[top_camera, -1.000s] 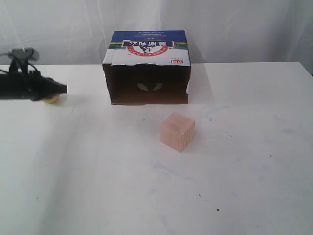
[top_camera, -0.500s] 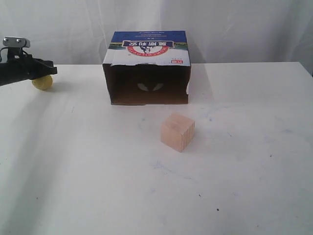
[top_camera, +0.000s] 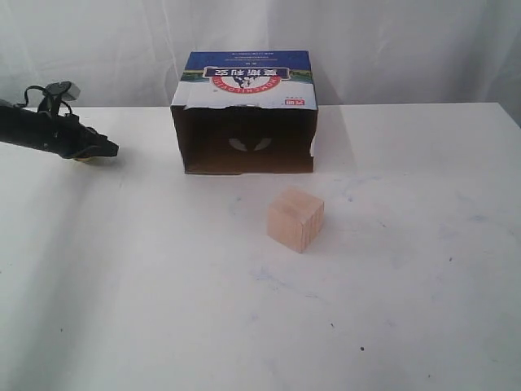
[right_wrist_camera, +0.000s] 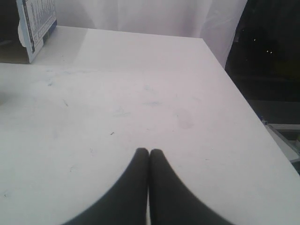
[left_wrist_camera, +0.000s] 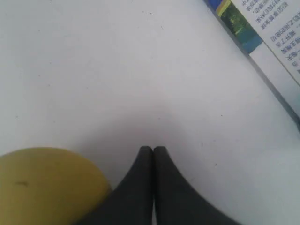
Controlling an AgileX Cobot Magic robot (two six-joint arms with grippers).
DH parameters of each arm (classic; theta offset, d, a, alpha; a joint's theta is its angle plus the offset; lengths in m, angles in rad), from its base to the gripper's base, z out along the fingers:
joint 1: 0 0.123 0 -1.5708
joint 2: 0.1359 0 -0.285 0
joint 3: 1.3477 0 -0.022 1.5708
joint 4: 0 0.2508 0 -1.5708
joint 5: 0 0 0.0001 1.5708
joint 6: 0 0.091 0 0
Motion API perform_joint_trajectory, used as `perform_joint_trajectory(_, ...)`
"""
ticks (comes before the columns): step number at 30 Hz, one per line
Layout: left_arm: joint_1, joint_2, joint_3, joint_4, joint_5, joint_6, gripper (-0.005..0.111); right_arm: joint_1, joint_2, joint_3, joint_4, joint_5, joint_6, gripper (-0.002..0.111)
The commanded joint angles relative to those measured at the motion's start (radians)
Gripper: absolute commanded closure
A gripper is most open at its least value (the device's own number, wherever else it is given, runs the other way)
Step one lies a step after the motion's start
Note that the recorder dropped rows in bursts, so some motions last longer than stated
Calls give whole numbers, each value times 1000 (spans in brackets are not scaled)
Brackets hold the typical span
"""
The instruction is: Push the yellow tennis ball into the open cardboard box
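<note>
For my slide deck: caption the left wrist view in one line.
Shut left pincer low over the white table, yellow tennis ball close beside it, printed side of the cardboard box beyond.

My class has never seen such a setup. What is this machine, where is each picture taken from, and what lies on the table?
A robot with two arms, each ending in a two-fingered hand. One picture views the whole table from off the arms; the other two come from wrist cameras. On the table: an open cardboard box, a wooden cube, a yellow tennis ball. The left hand is shut beside the ball; the right hand is shut too. Neither holds anything.
</note>
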Motion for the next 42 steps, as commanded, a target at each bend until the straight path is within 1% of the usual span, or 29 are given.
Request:
perform_joint_trajectory(1, 19, -25, 25, 104, 1, -41, 107, -4, -6, 5, 2, -12, 3, 108)
perform_joint_trajectory(3, 19, -76, 27, 53, 77, -27, 107, -4, -6, 5, 2, -12, 28, 108)
perform_joint_trajectory(4, 19, -113, 27, -13, 142, 19, 107, -4, -6, 5, 2, -12, 25, 108)
perform_joint_trajectory(6, 19, -157, 27, -67, 209, 77, 107, -4, -6, 5, 2, -12, 25, 108)
perform_joint_trajectory(8, 19, -204, 27, -87, 234, 105, 107, -4, -6, 5, 2, -12, 25, 108)
perform_joint_trajectory(9, 23, -227, 27, -87, 226, 105, 107, -4, -6, 5, 2, -12, 25, 108)
perform_joint_trajectory(10, 28, -241, 27, -87, 207, 105, 107, -4, -6, 5, 2, -12, 25, 108)
perform_joint_trajectory(12, 42, -258, 27, -72, 104, 105, 107, -4, -6, 5, 2, -12, 25, 108)
perform_joint_trajectory(13, 54, -245, 27, -32, -27, 105, 107, -4, -6, 5, 2, -12, 25, 108)
perform_joint_trajectory(14, 63, -228, 27, -11, -75, 105, 107, -4, -6, 5, 2, -12, 25, 108)
perform_joint_trajectory(16, 81, -182, 27, -17, -126, 131, 107, -4, -6, 5, 2, -12, 25, 108)
perform_joint_trajectory(18, 98, -117, 27, -129, -201, 228, 107, -4, -6, 5, 2, -12, 25, 108)
perform_joint_trajectory(19, 98, -83, 27, -238, -253, 337, 107, -4, -6, 5, 2, -12, 25, 108)
perform_joint_trajectory(20, 98, -68, 25, -278, -256, 394, 107, -4, -6, 5, 2, -12, 25, 108)
perform_joint_trajectory(21, 98, -42, 23, -322, -233, 454, 107, -4, -6, 5, 2, -12, 25, 108)
perform_joint_trajectory(24, 98, -9, 25, -322, -190, 439, 107, -4, -6, 5, 2, -12, 25, 108)
perform_joint_trajectory(28, 98, -3, 25, -309, -77, 368, 107, -4, -6, 5, 2, -12, 25, 108)
perform_joint_trajectory(33, 98, -3, 25, -203, 18, 256, 107, -4, -6, 5, 2, -12, 25, 108)
perform_joint_trajectory(34, 98, -10, 25, -156, 34, 221, 107, -4, -6, 5, 2, -12, 25, 108)
perform_joint_trajectory(36, 98, -23, 25, -135, 47, 213, 107, -4, -6, 5, 2, -12, 25, 108)
perform_joint_trajectory(39, 98, -62, 25, -135, 52, 213, 107, -4, -6, 5, 2, -12, 25, 108)
perform_joint_trajectory(42, 102, -122, 25, -159, 106, 218, 107, -4, -6, 5, 2, -12, 25, 108)
